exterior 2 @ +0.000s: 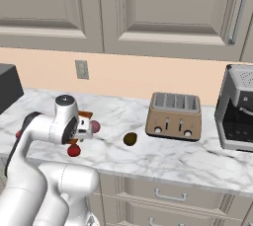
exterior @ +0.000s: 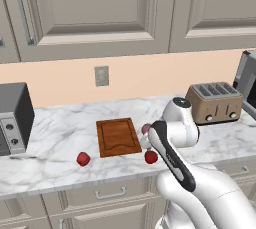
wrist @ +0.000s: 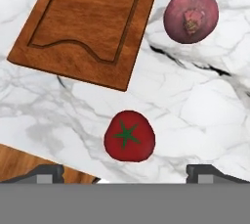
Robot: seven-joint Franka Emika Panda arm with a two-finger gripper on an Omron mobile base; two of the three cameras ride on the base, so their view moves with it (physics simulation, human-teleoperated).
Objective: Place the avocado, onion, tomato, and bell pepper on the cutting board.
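On the marble table (exterior: pixel 60 128), the cutting board (exterior: pixel 118 137) lies flat with nothing on it. The toaster (exterior: pixel 214 103) stands well off to the right. The end effector (wrist: pixel 125 171) hangs above the table with its jaws spread wide, holding nothing; the tomato (wrist: pixel 129 136) sits on the marble below the fingertips (wrist: pixel 46 173), just off the board's near corner. The onion (wrist: pixel 190 15) rests beside the board's right edge. The bell pepper (exterior: pixel 83 159) lies left of the board, near the front edge. The avocado (exterior 2: pixel 130 139) sits left of the toaster.
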